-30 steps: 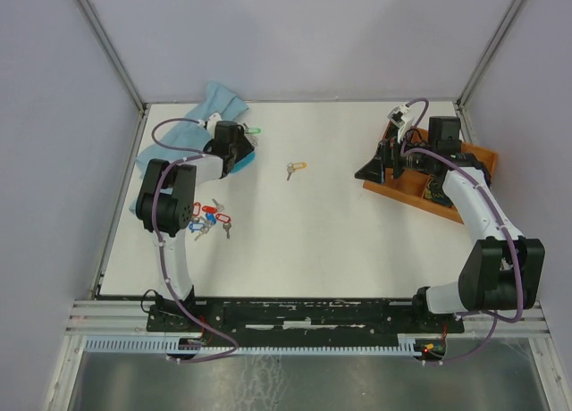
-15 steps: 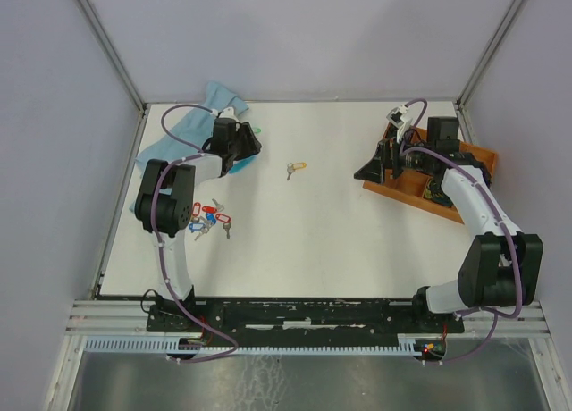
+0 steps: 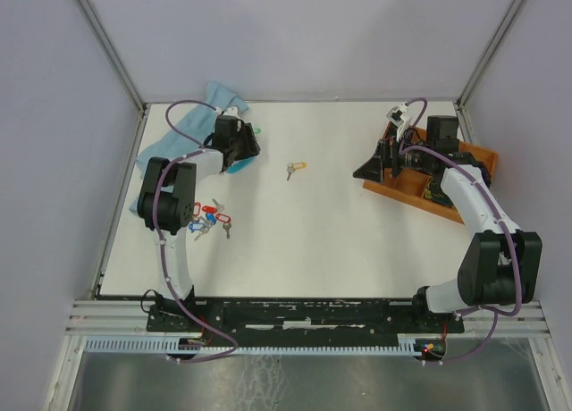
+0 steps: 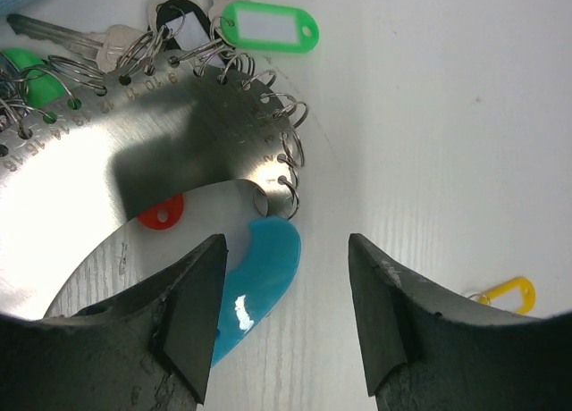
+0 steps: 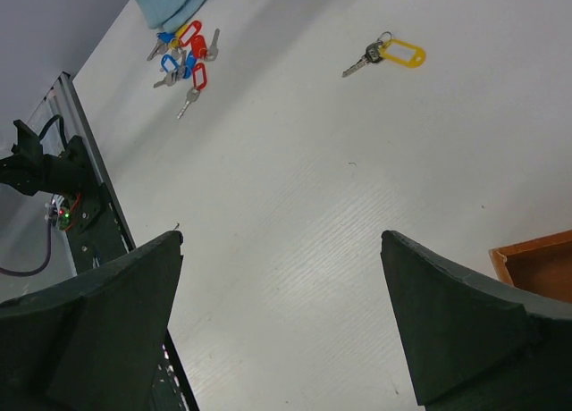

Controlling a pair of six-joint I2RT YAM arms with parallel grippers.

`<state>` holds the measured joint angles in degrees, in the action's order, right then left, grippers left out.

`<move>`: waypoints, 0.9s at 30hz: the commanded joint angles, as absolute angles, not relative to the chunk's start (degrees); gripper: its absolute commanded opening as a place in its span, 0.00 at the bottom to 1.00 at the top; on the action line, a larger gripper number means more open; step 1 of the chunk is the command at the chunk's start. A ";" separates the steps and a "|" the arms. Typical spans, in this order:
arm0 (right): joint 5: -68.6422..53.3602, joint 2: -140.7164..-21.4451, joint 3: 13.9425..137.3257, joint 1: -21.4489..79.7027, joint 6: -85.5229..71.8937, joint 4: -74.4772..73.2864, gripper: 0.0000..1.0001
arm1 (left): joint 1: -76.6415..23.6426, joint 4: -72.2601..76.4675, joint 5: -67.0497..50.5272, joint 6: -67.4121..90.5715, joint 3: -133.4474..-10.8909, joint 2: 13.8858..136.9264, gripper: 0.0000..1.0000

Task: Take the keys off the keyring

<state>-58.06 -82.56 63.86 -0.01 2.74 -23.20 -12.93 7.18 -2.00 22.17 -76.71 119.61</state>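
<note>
The keyring [image 4: 161, 152] is a silver crescent plate with numbered holes and a light blue tip [image 4: 259, 268], lying flat on the table. Small rings along its edge hold silver keys [image 4: 63, 37] and a green tag [image 4: 268, 27]; a red tag [image 4: 161, 213] lies under it. My left gripper [image 4: 286, 246] hovers open just above the blue tip with nothing between its fingers. In the top view the left gripper [image 3: 246, 146] covers most of the keyring. My right gripper [image 3: 371, 170] stands wide open and empty over bare table at the right.
A single key with a yellow tag [image 3: 295, 169] lies mid-table. Loose keys with red and blue tags [image 3: 210, 219] sit near the left arm. A blue cloth [image 3: 192, 116] lies at the back left. An orange tray [image 3: 407, 195] is under the right arm.
The left wrist has shifted slightly back over the keyring and its jaws have narrowed a little. The right arm has not moved.
</note>
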 commanded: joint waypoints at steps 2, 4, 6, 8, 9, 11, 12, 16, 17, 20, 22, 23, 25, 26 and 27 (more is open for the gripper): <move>-60.42 -82.23 64.69 0.02 2.07 -20.83 1.00 | -12.85 3.57 -0.29 18.25 -81.29 121.36 0.64; -60.53 -82.17 64.73 0.00 2.02 -20.82 1.00 | -12.89 2.43 -0.48 17.75 -81.75 121.43 0.62; -60.66 -81.98 64.76 0.03 1.83 -20.74 1.00 | -12.96 1.00 -1.09 17.13 -82.28 121.39 0.59; -60.96 -81.76 64.75 0.08 1.45 -20.51 1.00 | -12.92 -0.27 -1.98 16.78 -82.59 121.38 0.57; -61.18 -81.59 64.75 0.08 1.23 -20.36 1.00 | -12.93 -0.93 -2.28 16.64 -82.80 121.43 0.57; -61.41 -81.33 64.71 0.02 0.75 -19.97 1.00 | -12.96 -2.41 -3.63 16.61 -83.36 121.54 0.55; -61.64 -81.18 64.54 0.03 0.52 -19.81 1.00 | -12.93 -2.96 -4.94 16.60 -83.55 121.54 0.55; -62.48 -80.46 64.46 0.03 0.01 -19.60 1.00 | -13.17 -6.04 -9.38 16.07 -83.52 121.48 0.53; -62.75 -80.17 64.49 0.03 0.00 -19.60 1.00 | -13.20 -6.97 -10.01 15.59 -83.39 121.35 0.53; -63.35 -79.28 64.57 0.03 -0.26 -19.53 1.00 | -13.33 -9.60 -11.74 14.74 -82.95 120.71 0.53; -63.45 -78.57 64.51 0.00 -0.16 -19.53 1.00 | -13.54 -11.14 -12.71 14.08 -82.66 119.91 0.53; -63.61 -78.20 64.51 0.07 -0.17 -19.59 1.00 | -13.77 -11.88 -13.08 13.83 -82.59 119.36 0.53; -64.14 -77.63 64.50 0.07 -0.37 -19.52 1.00 | -14.71 -13.98 -13.07 12.62 -82.99 118.21 0.54; -64.27 -77.32 64.51 0.05 -0.50 -19.45 1.00 | -15.33 -15.17 -12.71 11.64 -83.30 117.63 0.54; -64.48 -77.00 64.42 0.02 -0.57 -19.35 1.00 | -16.04 -16.20 -12.08 10.80 -83.63 117.20 0.55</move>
<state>-61.67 -79.75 63.86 0.01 -0.01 -21.69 -13.45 -8.12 -10.09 15.97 -82.04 120.62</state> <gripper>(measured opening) 0.998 0.537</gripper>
